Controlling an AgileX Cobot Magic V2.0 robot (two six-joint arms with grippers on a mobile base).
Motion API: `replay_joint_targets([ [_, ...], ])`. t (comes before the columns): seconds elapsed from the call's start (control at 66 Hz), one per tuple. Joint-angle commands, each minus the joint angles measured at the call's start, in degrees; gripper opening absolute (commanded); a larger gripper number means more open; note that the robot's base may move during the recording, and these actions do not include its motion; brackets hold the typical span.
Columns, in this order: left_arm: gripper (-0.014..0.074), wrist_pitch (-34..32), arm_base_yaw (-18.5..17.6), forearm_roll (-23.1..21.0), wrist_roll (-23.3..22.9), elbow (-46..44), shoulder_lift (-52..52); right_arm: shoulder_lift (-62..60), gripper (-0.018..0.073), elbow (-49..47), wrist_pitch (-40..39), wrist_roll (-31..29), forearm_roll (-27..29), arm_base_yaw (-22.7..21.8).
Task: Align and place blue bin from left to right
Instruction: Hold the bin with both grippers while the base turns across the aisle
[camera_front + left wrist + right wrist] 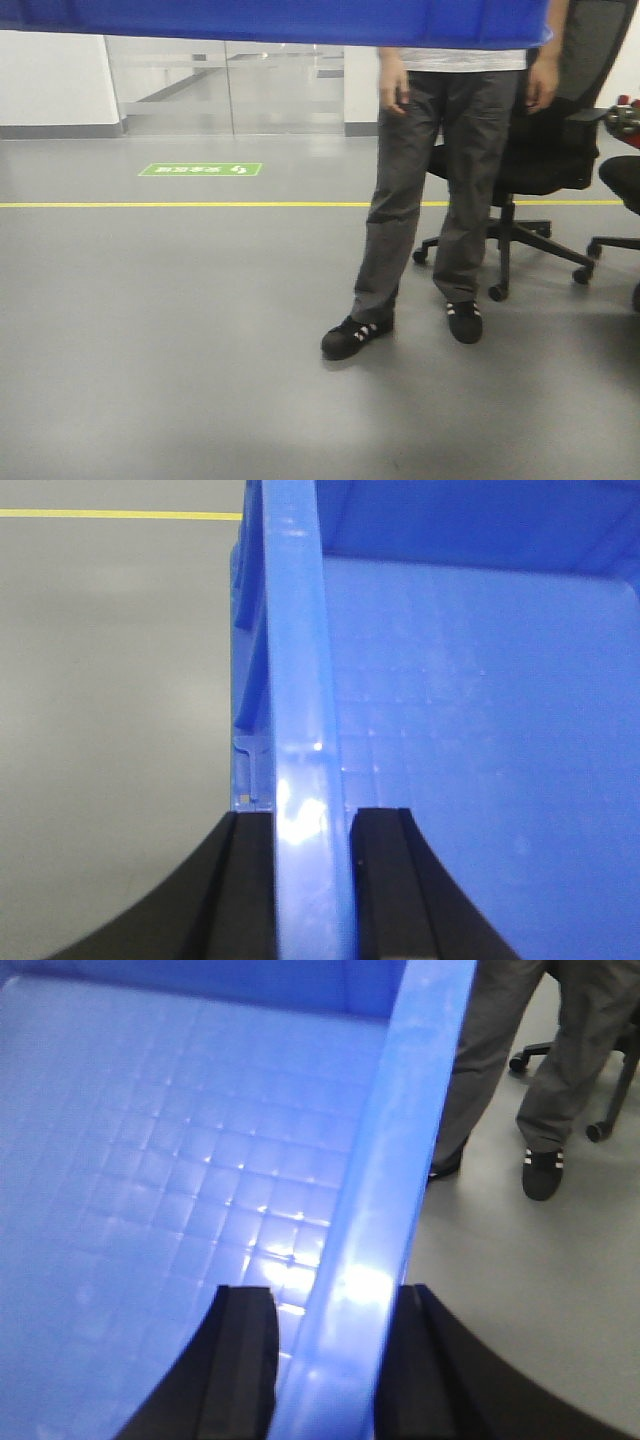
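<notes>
Nearest, the left pincer [312, 820] is clamped on the thick rim of the blue bin [470, 680]. One black finger sits outside the ribbed wall and the other inside, above the gridded bottom. The right pincer [328, 1300] grips the opposite rim the same way, with the bin's inside to its left. In the front view the bin spans the top edge, above the grey floor [150, 350]. Beyond it a person [440, 180] in grey trousers stands beside a black office chair [555, 130]. Farther back lie a yellow line [200, 204] and a green floor sign [200, 169].
</notes>
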Motion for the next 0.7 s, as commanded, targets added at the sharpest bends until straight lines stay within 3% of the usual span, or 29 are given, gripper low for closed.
replay_joint_targets([
  [0.0,-0.0111,-20.25,-0.54,-3.74,0.11,-1.35,-1.85,0.06,-0.0070,-0.75,-5.29,0.93,-0.01,-0.14],
  [0.682,-0.0111,-20.25,-0.54,-3.74,0.11,-1.35,-1.85,0.16,-0.0070,-0.75,-5.70,0.93,-0.01,-0.14],
])
